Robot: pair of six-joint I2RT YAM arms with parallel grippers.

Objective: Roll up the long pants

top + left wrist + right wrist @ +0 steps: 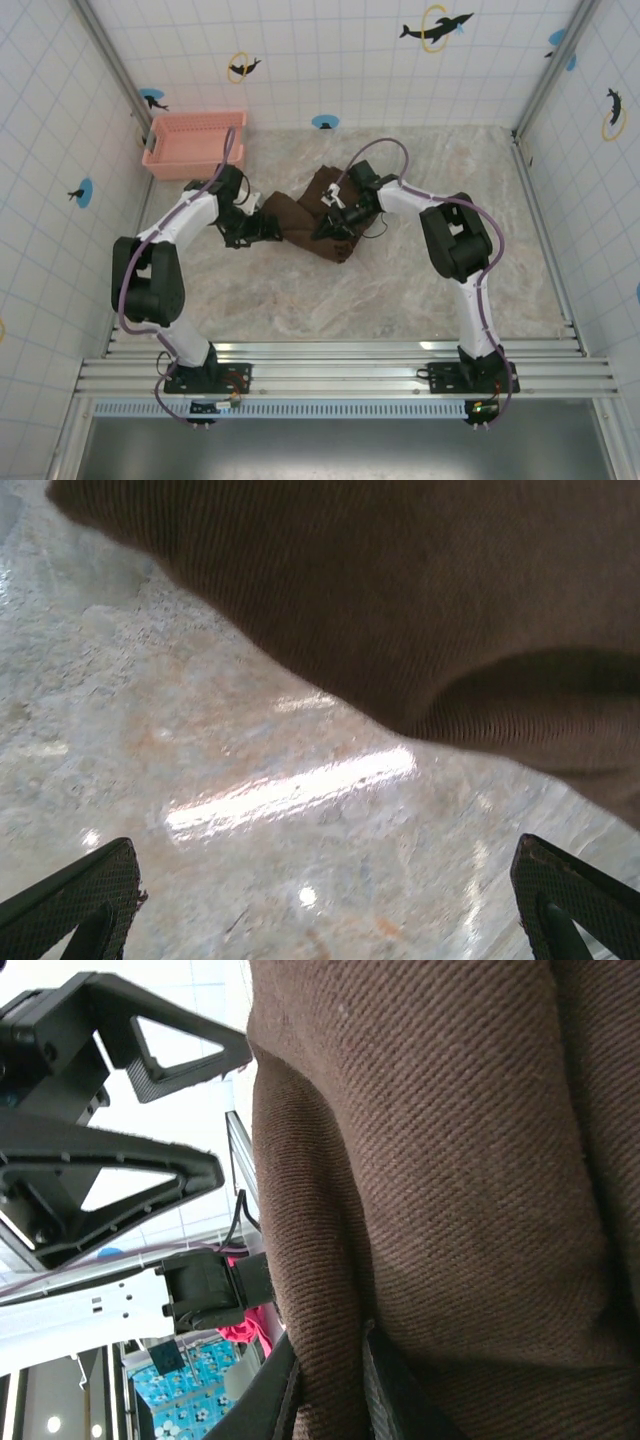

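The left tool (322,885) stands wide open and empty, low over the surface (400,300), just beside the long pants (300,228). The right tool (330,1400) pinches a fold of them. The pants lie bunched near the middle of the surface; a pink basket (193,142) sits in the far left corner.

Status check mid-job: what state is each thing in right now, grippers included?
long pants: bunched in a heap mid-table, not rolled.
left gripper: open, empty, beside the pants' edge.
right gripper: shut on a fold of the pants.
pink basket: upright, looks empty.
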